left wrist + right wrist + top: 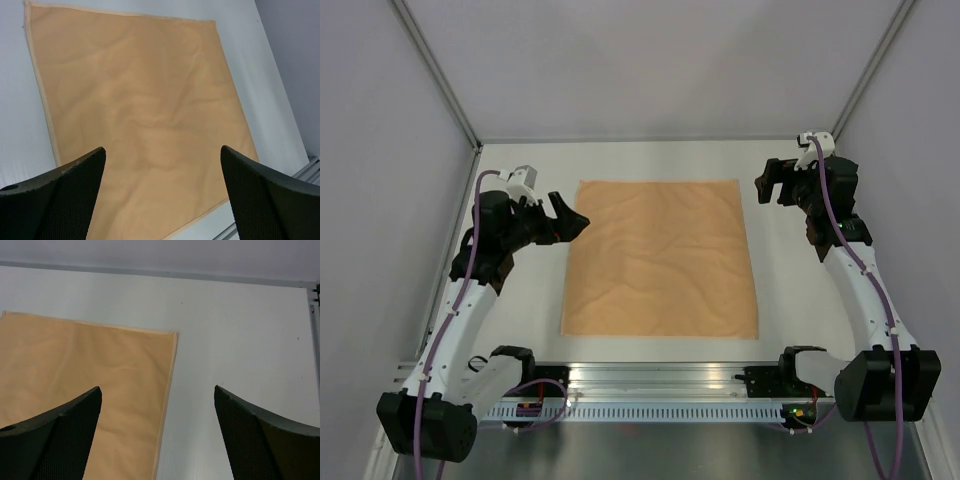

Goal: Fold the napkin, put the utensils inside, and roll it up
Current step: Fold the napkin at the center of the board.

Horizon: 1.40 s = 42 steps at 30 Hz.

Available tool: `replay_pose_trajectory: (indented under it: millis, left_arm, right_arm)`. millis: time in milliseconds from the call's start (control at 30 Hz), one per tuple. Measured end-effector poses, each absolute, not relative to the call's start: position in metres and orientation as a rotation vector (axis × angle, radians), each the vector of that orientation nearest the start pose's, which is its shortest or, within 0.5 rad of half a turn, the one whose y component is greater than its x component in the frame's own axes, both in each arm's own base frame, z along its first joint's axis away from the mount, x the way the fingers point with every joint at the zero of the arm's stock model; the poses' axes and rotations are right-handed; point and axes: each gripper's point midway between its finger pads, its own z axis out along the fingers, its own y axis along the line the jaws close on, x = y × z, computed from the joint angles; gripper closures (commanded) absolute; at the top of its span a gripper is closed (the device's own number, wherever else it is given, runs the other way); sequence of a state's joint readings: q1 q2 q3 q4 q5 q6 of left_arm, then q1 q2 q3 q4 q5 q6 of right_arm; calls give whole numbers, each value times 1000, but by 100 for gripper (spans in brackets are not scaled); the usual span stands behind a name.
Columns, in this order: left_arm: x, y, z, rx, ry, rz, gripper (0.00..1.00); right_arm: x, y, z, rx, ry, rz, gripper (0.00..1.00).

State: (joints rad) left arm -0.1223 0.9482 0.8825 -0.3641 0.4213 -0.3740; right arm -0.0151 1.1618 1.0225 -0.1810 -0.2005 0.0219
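1. Fingers (65,200) of the left gripper (568,217), black and textured, stand spread as wide as they go and hold nothing; its wrist view shows only cloth lying beyond the gap.
2. Black fingers (55,440) of the right gripper (772,188) are likewise fully apart, and nothing sits between the 2 of them.
3. The large, thin, light orange-tan square cloth napkin (660,258) lies flat, unfolded and slightly wrinkled in the middle of the white table (780,290).
4. Seen from the napkin's centre in the top view, the left gripper is at about 10 o'clock, its tips at the cloth's left hem; they are well above it and do not touch it.
5. The right gripper is at about 2 o'clock, just beyond the napkin's far right corner, apart from the cloth and over bare table.
6. In the right wrist view, that corner lies at about 1 o'clock, its hem running down near the left-hand finger.
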Motion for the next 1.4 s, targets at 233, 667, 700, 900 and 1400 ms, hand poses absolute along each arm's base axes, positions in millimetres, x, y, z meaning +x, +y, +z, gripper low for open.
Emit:
replay_pose_trajectory:
  millis: [233, 667, 700, 900, 1400]
  left_arm:
    - [281, -156, 240, 138, 2051, -744, 0]
    - [222, -342, 177, 650, 2111, -639, 8]
    - [215, -354, 164, 694, 2117, -620, 9]
    - [175, -417, 123, 895, 2061, -564, 14]
    - [130, -507, 74, 1076, 1830, -616, 39]
  right_arm:
    - [387, 27, 264, -88, 1890, 176, 2]
    - [388, 22, 258, -70, 1914, 154, 2]
    - [389, 22, 256, -68, 1920, 154, 2]
    - [393, 22, 244, -66, 1956, 156, 2]
    - [395, 20, 240, -58, 1968, 144, 2]
